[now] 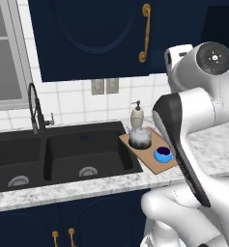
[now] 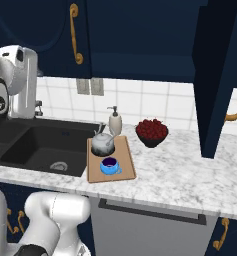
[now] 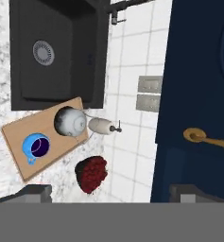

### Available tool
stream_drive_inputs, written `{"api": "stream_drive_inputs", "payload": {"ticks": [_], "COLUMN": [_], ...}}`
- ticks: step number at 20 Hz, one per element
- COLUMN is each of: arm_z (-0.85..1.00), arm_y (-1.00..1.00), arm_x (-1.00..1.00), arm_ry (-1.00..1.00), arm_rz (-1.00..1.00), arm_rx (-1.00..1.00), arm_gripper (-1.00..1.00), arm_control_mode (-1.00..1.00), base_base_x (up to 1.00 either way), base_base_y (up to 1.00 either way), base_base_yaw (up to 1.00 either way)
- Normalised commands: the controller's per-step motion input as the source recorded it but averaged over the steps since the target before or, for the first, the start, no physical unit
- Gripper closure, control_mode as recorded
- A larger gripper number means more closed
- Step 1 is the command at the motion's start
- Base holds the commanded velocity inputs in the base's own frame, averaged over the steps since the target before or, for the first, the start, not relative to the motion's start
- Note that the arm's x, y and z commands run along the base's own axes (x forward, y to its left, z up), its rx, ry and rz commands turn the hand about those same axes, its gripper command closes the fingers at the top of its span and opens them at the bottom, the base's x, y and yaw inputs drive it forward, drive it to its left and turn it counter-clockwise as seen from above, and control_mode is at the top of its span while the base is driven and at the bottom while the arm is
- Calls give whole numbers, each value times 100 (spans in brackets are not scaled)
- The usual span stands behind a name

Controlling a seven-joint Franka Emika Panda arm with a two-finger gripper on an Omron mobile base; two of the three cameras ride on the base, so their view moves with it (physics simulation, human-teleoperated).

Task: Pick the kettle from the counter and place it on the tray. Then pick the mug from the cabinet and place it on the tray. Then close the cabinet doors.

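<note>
One kettle (image 2: 103,144), one mug (image 2: 110,165) and one tray (image 2: 126,167) are counted; both vessels are seen standing on the tray, kettle at the end nearer the wall, mug at the end nearer the surface's front edge, the two close together but apart. The tray lies on the surface (image 2: 180,170) just beside the black double sink (image 2: 40,145), one corner slightly over the sink rim in the left base view. One cream soap bottle (image 2: 115,121) is seen upright just behind the kettle, against the tiled wall. One dark bowl of red fruit (image 2: 151,132) is seen on the surface near the tray, on the side away from the sink. One black faucet (image 1: 35,108) is seen behind the sink. Two grey wall outlets (image 3: 150,93) are counted under the cabinet (image 2: 140,40).

Two cabinet doors are counted: one door (image 1: 94,38) is seen flat across the cabinet front with its brass handle (image 1: 145,33); the other door (image 2: 217,75) is seen swung outward, edge-on, above the surface.

The tool (image 3: 111,194) is seen raised near the cabinet, fingers (image 3: 34,193) spread wide apart, nothing held and nothing touched.
</note>
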Motion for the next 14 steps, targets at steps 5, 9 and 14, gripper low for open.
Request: {"api": "stream_drive_inputs", "payload": {"ticks": [5, 9, 14], "arm_z": [0, 0, 0], "arm_y": [-52, -72, -77], "arm_x": [-27, -16, -24], "arm_ry": [0, -6, -9], "arm_rz": [-36, -42, -37], "arm_rx": [-1, 0, 0], "arm_gripper": [-100, -100, -100], "arm_control_mode": [-100, -100, -100], "base_base_x": [0, 0, 0], "base_base_y": [0, 0, 0], "base_base_yaw": [0, 0, 0]}}
